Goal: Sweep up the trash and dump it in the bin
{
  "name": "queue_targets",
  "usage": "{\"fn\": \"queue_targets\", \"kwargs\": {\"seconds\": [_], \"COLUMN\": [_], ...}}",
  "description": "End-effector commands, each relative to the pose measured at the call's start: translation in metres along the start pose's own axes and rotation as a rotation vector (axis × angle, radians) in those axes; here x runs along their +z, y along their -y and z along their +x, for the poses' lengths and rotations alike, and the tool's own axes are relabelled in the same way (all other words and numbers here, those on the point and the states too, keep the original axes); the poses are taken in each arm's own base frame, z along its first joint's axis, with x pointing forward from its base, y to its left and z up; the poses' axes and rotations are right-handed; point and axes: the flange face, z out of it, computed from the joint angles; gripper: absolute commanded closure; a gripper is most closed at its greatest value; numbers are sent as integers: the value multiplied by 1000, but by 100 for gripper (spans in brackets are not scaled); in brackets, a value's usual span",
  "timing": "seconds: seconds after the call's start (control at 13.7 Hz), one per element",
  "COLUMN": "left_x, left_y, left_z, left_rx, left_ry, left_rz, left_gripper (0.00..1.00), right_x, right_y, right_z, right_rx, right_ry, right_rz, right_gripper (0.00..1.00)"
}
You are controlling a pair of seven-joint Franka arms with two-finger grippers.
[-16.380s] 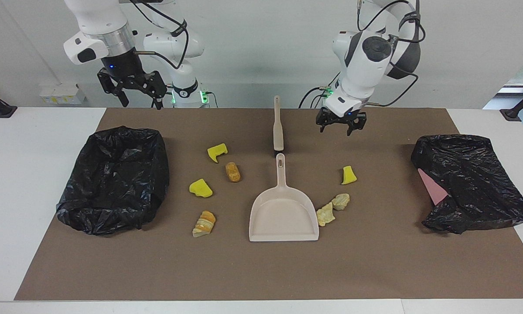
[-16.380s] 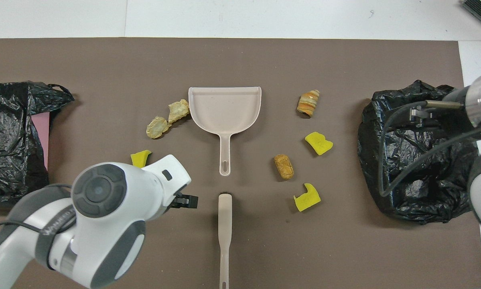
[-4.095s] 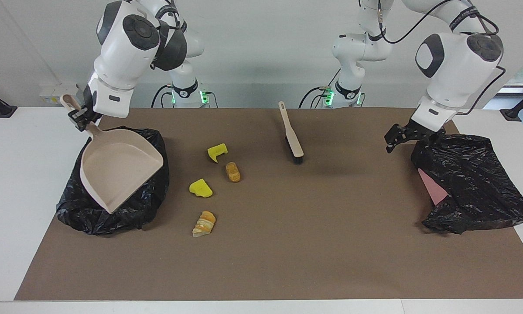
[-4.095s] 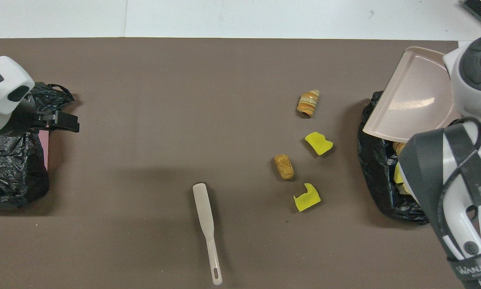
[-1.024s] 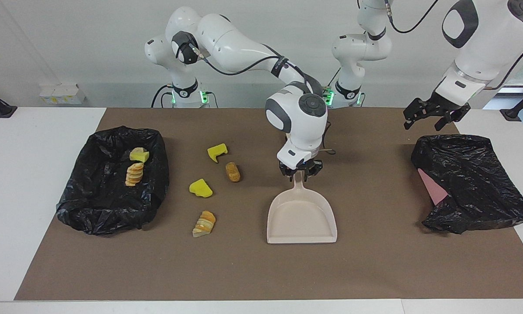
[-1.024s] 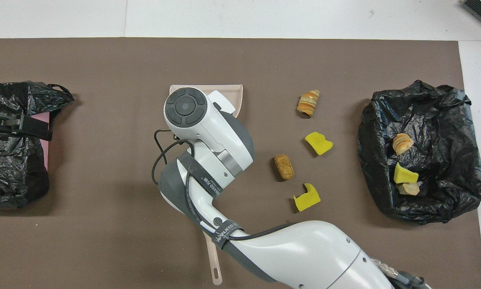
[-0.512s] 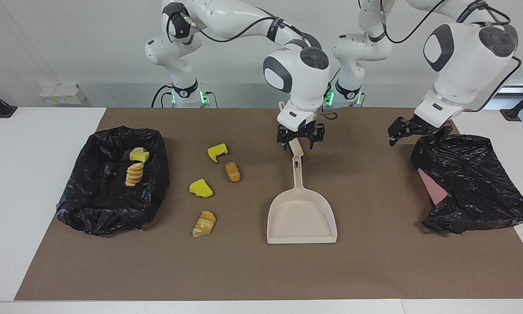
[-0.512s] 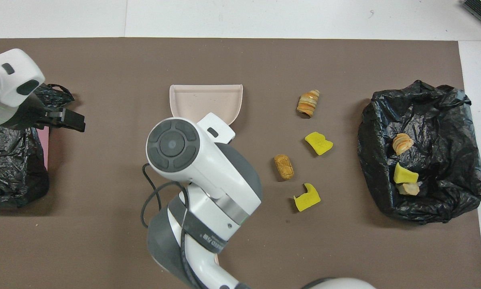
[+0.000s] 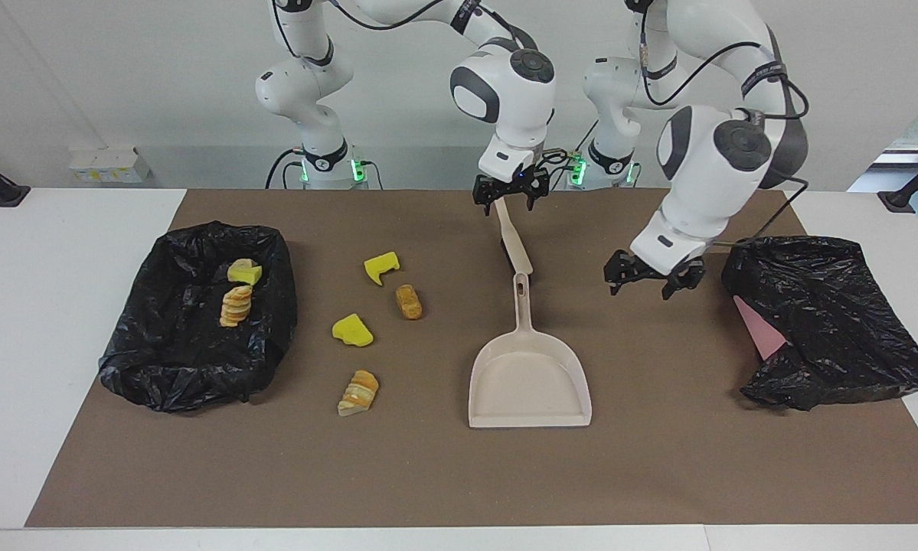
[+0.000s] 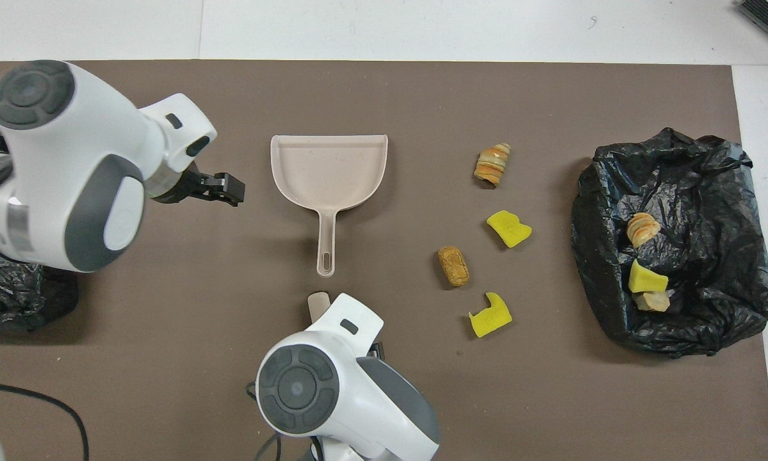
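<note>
The beige dustpan (image 9: 527, 375) lies flat mid-mat, handle toward the robots; it also shows in the overhead view (image 10: 329, 166). The beige brush (image 9: 514, 243) lies just nearer the robots; overhead only its head (image 10: 319, 302) shows. My right gripper (image 9: 509, 200) is open over the brush handle's end. My left gripper (image 9: 644, 282) is open and empty, over the mat beside the dustpan (image 10: 225, 189). Several trash pieces lie on the mat: a yellow wedge (image 9: 382, 266), a brown piece (image 9: 409, 301), a yellow lump (image 9: 351, 330), a bread piece (image 9: 359, 392).
The black bag-lined bin (image 9: 145, 367) at the right arm's end holds trash pieces (image 9: 236, 295), three in the overhead view (image 10: 645, 269). A crumpled black bag (image 9: 826, 321) with a pink patch lies at the left arm's end. The brown mat (image 9: 428, 474) covers the table.
My right gripper has moved from over the dustpan's handle to the brush handle's end. My left gripper has swung from the black bag toward the dustpan. The dustpan has not moved.
</note>
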Motion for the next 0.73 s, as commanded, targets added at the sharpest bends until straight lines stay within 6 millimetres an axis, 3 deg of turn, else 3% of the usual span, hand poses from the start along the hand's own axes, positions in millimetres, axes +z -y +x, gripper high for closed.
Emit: {"fn": "queue_targets", "kwargs": {"seconds": [0.0,0.07,0.22,0.51,0.66], "left_x": [25,41,66,89,93], "left_y": [-39,-64,-97,-133,-135], "left_z": [-8,-17,-31,-50,-53], "left_rx": [-48,-50,-42,-2,-1], "left_ry": [-25,-31,-49,-46,-49], "left_rz": [4,2,-5,-16,-23], "left_gripper": [0,0,0,0,0], "right_x": [26,37,53,70,74], "right_y": [-4,-5,-3,7,5], "right_z": [-34,-38,-49,-68,-74], "right_rx": [-40,-43,-55,-66,-58], "right_ry": [4,5,-11,18,34], "right_rz": [26,25,37,43,47], "right_gripper": [0,0,0,5,8]}}
